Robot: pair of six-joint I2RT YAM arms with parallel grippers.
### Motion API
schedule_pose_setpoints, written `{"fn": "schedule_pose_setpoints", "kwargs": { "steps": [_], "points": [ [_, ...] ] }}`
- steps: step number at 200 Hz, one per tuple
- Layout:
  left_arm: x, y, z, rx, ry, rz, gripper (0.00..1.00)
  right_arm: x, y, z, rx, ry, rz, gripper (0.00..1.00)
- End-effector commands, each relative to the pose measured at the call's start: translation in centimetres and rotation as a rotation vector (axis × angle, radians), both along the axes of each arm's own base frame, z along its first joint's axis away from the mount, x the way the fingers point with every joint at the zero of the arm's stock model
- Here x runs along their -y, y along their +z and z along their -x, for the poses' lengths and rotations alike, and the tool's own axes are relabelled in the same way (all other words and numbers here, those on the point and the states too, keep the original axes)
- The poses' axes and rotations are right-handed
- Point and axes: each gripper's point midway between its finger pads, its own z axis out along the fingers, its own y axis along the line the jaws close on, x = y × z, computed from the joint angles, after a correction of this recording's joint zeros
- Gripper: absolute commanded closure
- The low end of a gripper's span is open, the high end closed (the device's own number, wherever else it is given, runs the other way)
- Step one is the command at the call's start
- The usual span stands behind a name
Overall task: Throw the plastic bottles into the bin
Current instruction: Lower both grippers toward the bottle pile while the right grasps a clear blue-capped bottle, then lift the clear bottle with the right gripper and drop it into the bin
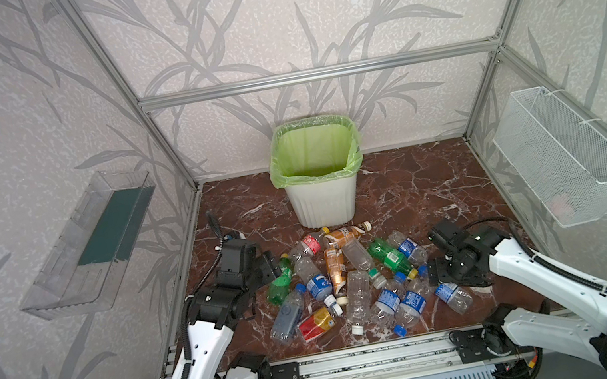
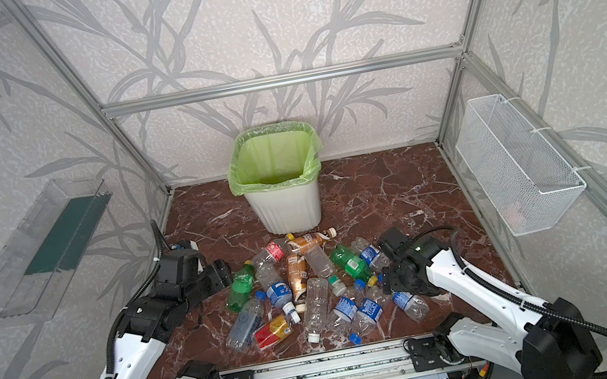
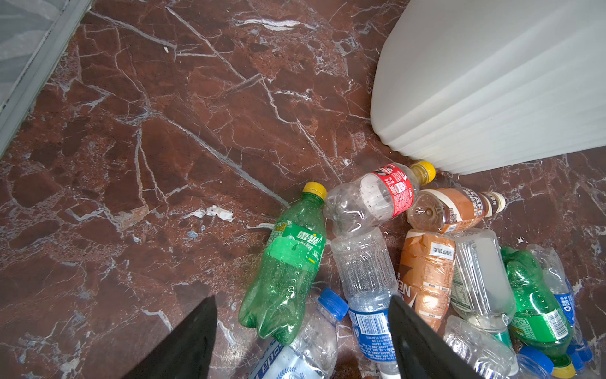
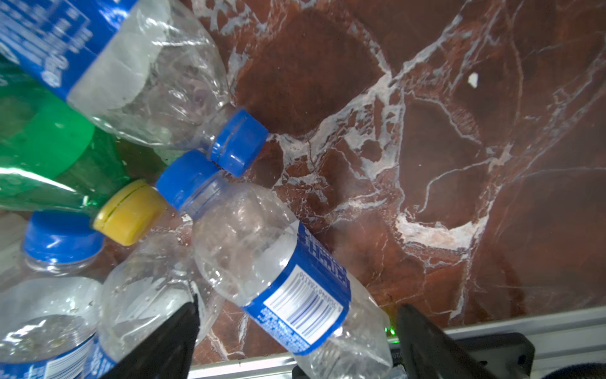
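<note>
Your right tool (image 4: 298, 303) stands wide astride a blue-labelled bottle (image 4: 262, 262), far from the bin (image 1: 323, 204); crushed plastic may squirt free.

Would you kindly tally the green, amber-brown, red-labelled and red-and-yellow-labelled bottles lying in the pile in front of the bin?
Green bottles: 2
Amber-brown bottles: 2
Red-labelled bottle: 1
Red-and-yellow-labelled bottle: 1
Total: 6
</note>
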Motion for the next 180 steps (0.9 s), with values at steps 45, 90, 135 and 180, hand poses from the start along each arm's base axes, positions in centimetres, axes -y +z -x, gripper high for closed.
{"fn": "schedule_pose_setpoints", "kwargs": {
  "steps": [45, 90, 135, 180],
  "points": [
    [0.1, 0.0, -0.1, 0.004, 0.006, 0.011, 0.18, 0.1, -2.7, 0.2, -0.083, 0.023, 0.054, 0.05],
    [0.1, 0.1, -0.2, 0.007, 0.005, 0.006, 0.18, 0.6, -3.7, 0.1, -0.117, 0.015, 0.101, 0.13],
    [0.3, 0.0, -0.3, 0.005, 0.006, 0.015, 0.18, 1.2, -4.0, -0.4, -0.095, -0.006, 0.127, 0.29],
    [0.3, 0.0, -0.3, 0.005, 0.007, 0.016, 0.18, 1.8, -3.5, -0.8, -0.060, -0.036, 0.118, 0.44]
  ]
}}
